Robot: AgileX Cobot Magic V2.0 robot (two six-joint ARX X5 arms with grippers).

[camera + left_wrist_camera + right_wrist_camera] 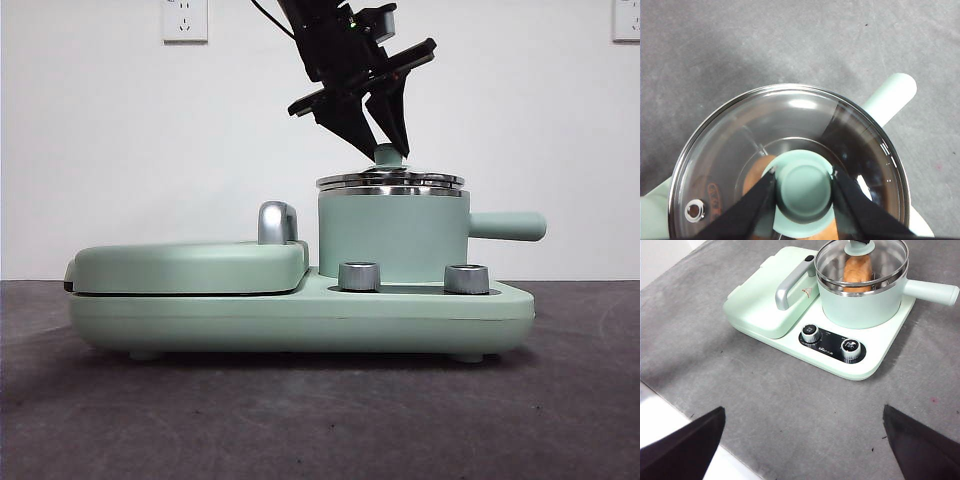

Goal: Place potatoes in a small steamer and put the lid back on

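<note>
Grey table (100,420) (white wall (120,150) behind)

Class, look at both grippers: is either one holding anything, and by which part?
The left gripper holds the lid by its mint-green knob, a jaw on each side, as the lid sits on the small steamer. The right gripper is open and holds nothing.

Your work surface is a dark grey table (765,405) with a matte, faintly scuffed top. Directly on it sits one mint-green cooker base (860,367), resting on small feet, well ahead of the right gripper's (805,440) fingers (687,445) and beneath the left gripper's.
</note>
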